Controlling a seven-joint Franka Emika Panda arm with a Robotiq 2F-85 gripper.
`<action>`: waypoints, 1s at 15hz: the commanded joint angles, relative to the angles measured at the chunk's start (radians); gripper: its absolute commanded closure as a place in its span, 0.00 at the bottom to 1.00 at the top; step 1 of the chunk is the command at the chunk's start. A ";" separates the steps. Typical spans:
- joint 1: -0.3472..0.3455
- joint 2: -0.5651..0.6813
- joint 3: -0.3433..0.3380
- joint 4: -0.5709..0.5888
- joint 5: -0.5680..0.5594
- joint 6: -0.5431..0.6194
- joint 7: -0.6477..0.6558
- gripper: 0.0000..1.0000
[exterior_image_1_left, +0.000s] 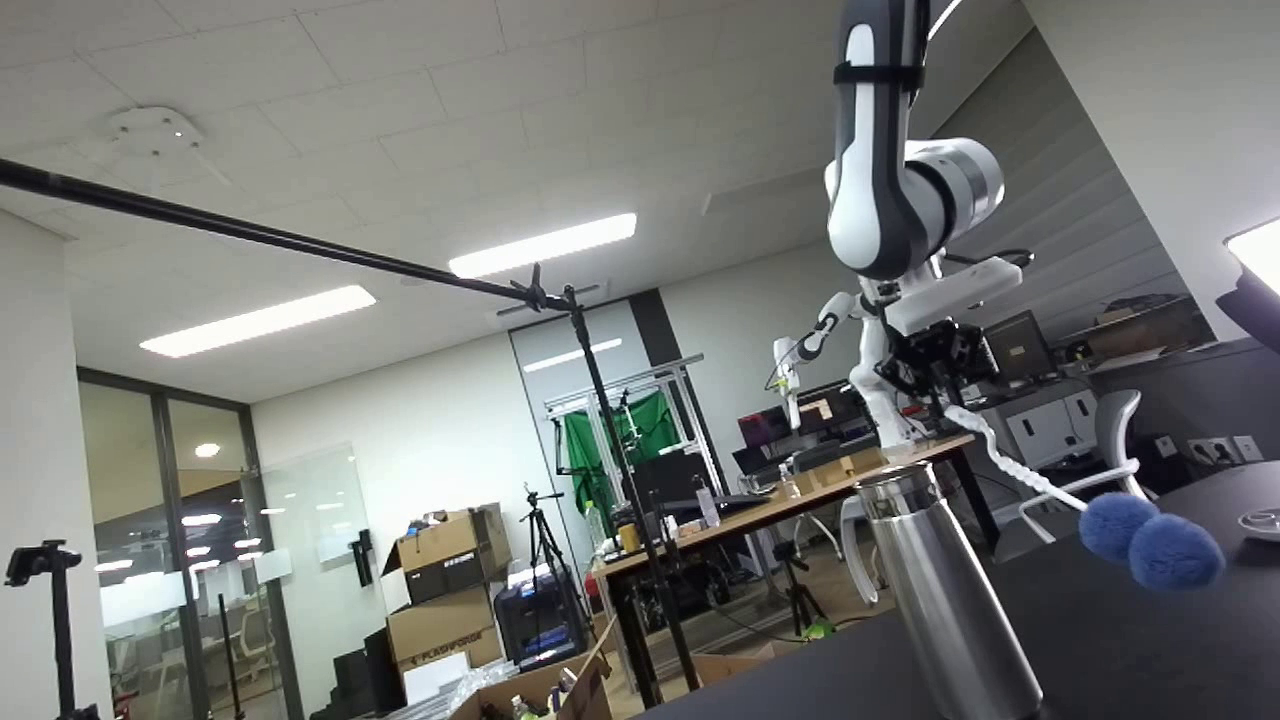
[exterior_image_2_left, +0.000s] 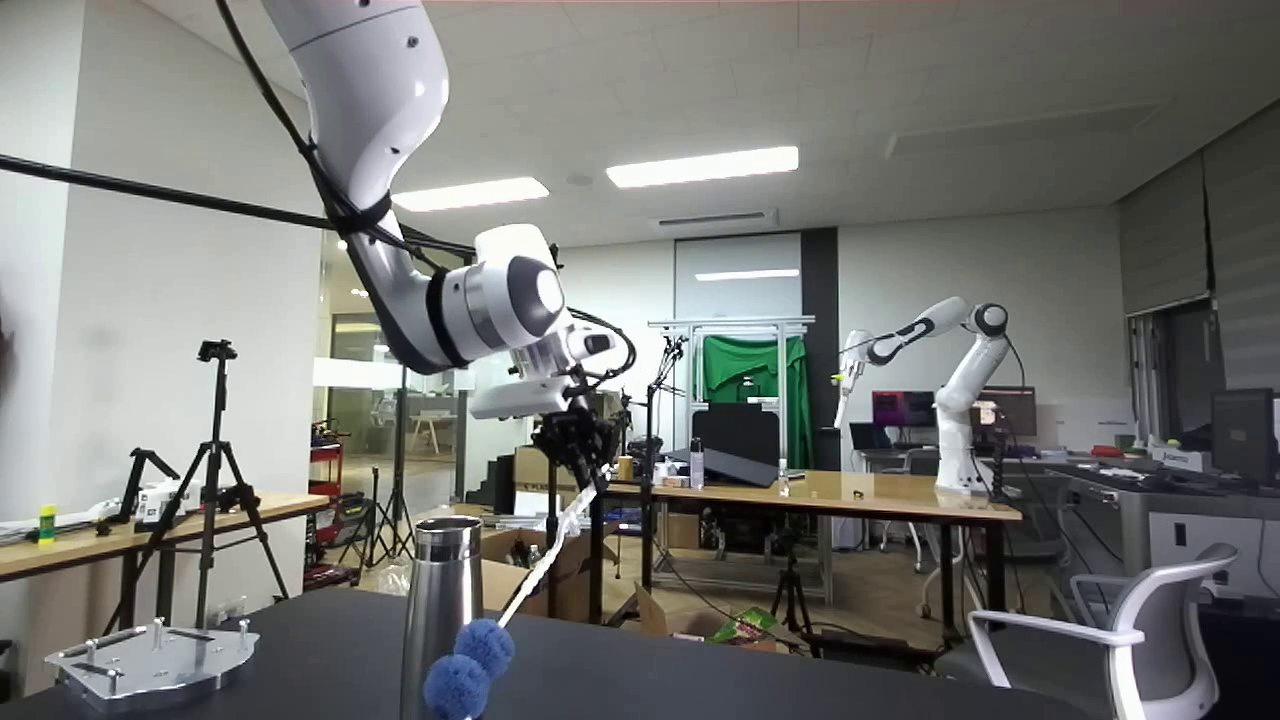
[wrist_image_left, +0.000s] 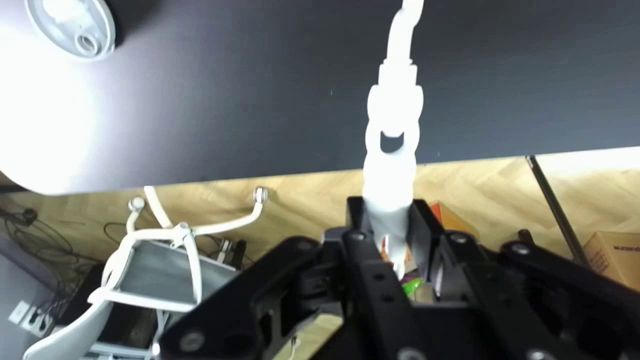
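My gripper (wrist_image_left: 388, 209) is shut on the end of a white, twisted handle (wrist_image_left: 392, 115); its black fingers press on both sides. Both exterior views show the handle slanting down from the gripper (exterior_image_1_left: 945, 392) to two fluffy blue balls (exterior_image_1_left: 1177, 552) at its far end. A tall steel bottle (exterior_image_2_left: 440, 590) stands upright on the black table, its top rim uncovered. In an exterior view the blue balls (exterior_image_2_left: 485, 648) overlap the bottle's front; in an exterior view they appear apart from the steel bottle (exterior_image_1_left: 950, 600), to its right. The wrist view shows neither balls nor bottle.
A round, pale lid (wrist_image_left: 72, 27) lies on the black table (wrist_image_left: 250, 100). On the same tabletop sits a metal plate with upright pins (exterior_image_2_left: 150, 665). Beyond the table edge are a white-framed chair (exterior_image_2_left: 1160, 630), open cardboard boxes (exterior_image_2_left: 560, 570) and a thin black stand (exterior_image_1_left: 610, 420).
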 joint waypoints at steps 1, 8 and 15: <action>0.225 -0.137 -0.219 -0.108 -0.258 0.116 0.243 0.94; 0.657 -0.292 -0.559 -0.075 -0.843 0.018 0.741 0.94; 0.806 -0.431 -0.518 -0.075 -1.125 -0.215 0.977 0.94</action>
